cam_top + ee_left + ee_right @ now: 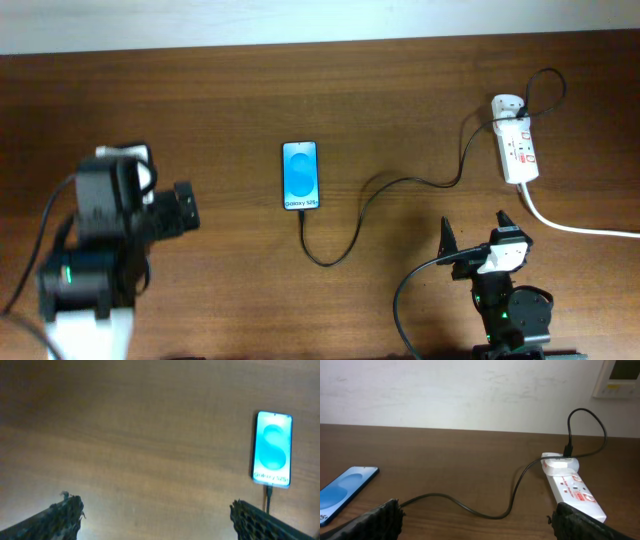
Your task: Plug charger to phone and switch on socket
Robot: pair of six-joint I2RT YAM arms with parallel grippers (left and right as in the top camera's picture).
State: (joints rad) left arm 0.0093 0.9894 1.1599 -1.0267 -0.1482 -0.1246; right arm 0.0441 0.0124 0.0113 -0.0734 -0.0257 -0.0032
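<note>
The charger (495,517) appears seated in the bottom edge of the phone (301,175) at mid-desk (200,100), so the switch on the socket (518,150), far right, is judged the step in hand. Jaws are spread and empty on the left gripper (155,520) and the right gripper (480,525). The right one is best closed, then pressed squarely on the red-marked switch, clear of the cable.

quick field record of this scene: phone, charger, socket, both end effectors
phone: lying flat, screen lit blue
charger: black cable tip at the phone's bottom edge, white adapter seated on the socket's end
socket: right of the phone, switch state unreadable
left end effector: open, empty
right end effector: open, empty
</note>
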